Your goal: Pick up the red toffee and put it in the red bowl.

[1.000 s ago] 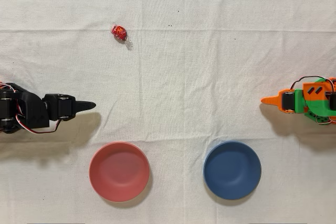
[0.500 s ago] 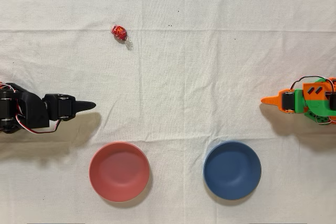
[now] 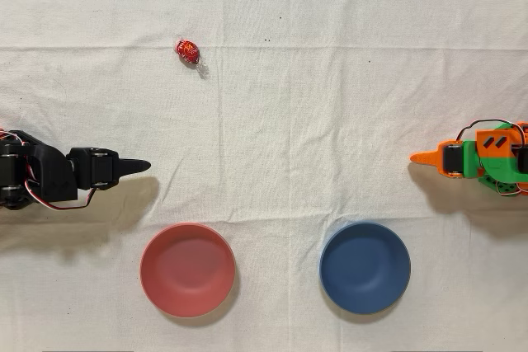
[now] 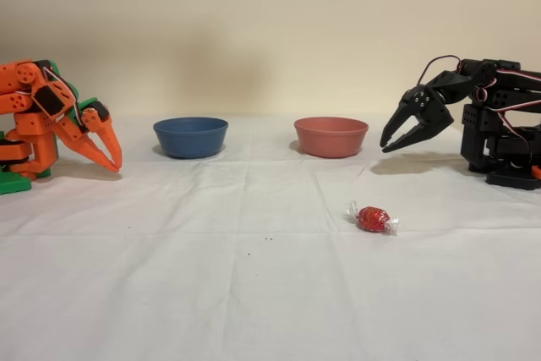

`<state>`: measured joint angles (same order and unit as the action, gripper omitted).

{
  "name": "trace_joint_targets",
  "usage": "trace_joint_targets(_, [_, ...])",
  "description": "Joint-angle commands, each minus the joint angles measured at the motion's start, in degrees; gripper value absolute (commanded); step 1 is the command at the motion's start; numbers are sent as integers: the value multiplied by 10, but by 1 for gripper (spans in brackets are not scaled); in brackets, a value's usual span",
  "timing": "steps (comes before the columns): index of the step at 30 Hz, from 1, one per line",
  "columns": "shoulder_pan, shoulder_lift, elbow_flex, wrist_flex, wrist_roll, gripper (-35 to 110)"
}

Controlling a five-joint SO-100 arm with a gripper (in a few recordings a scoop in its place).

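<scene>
The reach has not begun: the tool (image 4: 390,143) hangs slightly parted and empty beside the red bowl (image 4: 330,136). The red toffee (image 4: 373,218) lies on the desk in front of that bowl, so the next move likely calls for swinging over it.

I count one red toffee (image 3: 187,50) lying well apart from my claw (image 3: 139,166). Two bowls sit on the surface (image 3: 330,105): one red bowl (image 3: 187,269) near my claw, one blue bowl (image 3: 365,267) farther off.
</scene>
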<state>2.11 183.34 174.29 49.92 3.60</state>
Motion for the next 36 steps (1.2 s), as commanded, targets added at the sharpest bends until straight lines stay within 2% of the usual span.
trace_joint_targets(1, [-3,10,13,6,-17,1])
trace_joint_targets(5, [-4,10,13,1,12,1])
trace_joint_targets(13, [-3,10,-22,-30,-35,0])
trace_joint_targets(22, [-9,3,-134,17,-92,0])
trace_joint_targets(31, [-11,-143,-328,49,-86,0])
trace_joint_targets(36, [-30,-273,-476,110,-38,0])
